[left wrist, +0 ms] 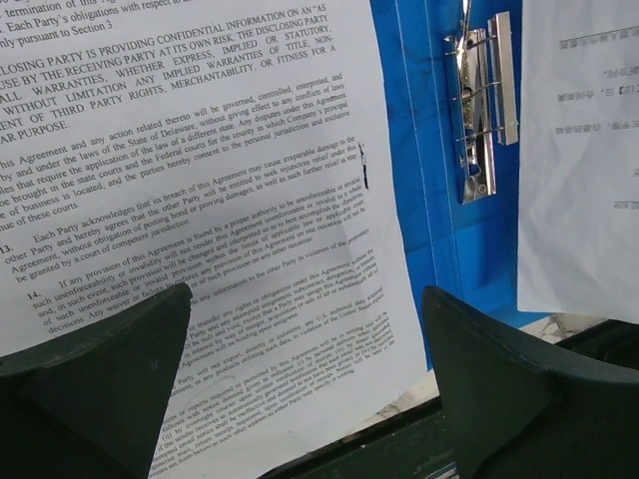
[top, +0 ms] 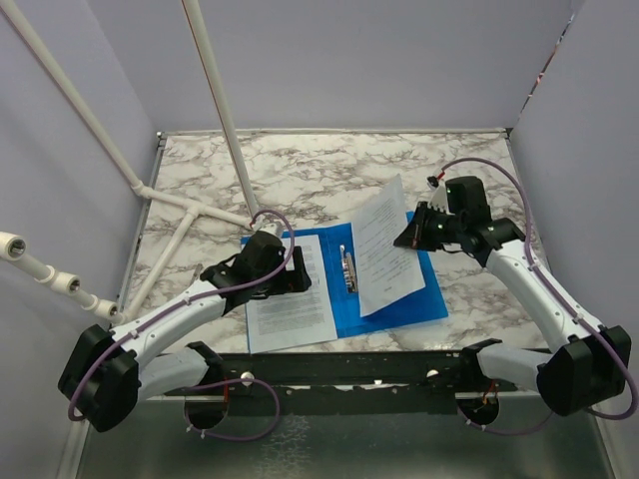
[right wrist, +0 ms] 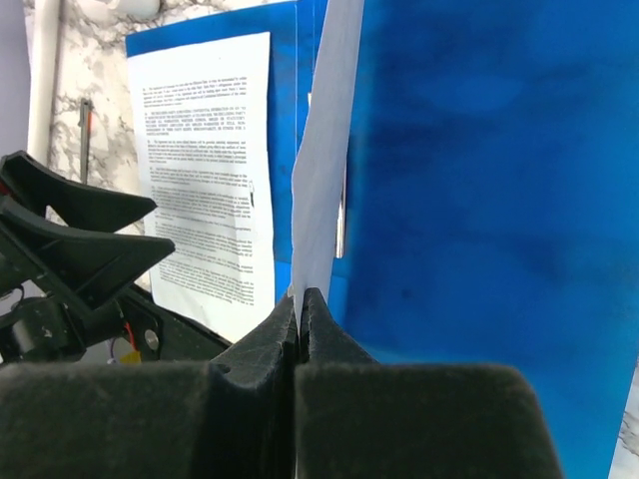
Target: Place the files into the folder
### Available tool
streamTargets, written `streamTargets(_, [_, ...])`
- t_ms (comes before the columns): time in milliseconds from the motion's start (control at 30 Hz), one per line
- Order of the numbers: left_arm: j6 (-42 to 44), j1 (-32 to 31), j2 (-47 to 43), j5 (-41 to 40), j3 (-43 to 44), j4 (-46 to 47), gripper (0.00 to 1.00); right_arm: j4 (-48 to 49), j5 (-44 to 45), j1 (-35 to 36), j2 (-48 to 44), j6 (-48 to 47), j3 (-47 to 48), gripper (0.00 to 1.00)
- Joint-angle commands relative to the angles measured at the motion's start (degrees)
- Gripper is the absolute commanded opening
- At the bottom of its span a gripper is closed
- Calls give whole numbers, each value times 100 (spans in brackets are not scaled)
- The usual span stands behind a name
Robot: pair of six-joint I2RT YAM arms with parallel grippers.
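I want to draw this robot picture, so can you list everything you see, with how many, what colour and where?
folder: one, bright blue, open on the table
files: two, white with black print; one flat on the folder's left side, one lifted over its right side
clip: one, silver, in the folder's middle
table: one, white-grey marble, under everything
pipes: several, white, far left
cables: two, purple, along the arms
arms: two, white and black, near edge
left tool: black, open above the flat file
right tool: black, shut on the lifted file
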Motion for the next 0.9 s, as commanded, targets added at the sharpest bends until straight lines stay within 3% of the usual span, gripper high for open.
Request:
streamTargets(0, [97, 16, -243, 225, -62, 113, 99, 250, -218, -83, 135, -200, -74, 0])
streamTargets(867, [113, 12, -208, 207, -84, 104, 99, 852, -846, -165, 733, -354, -411, 0])
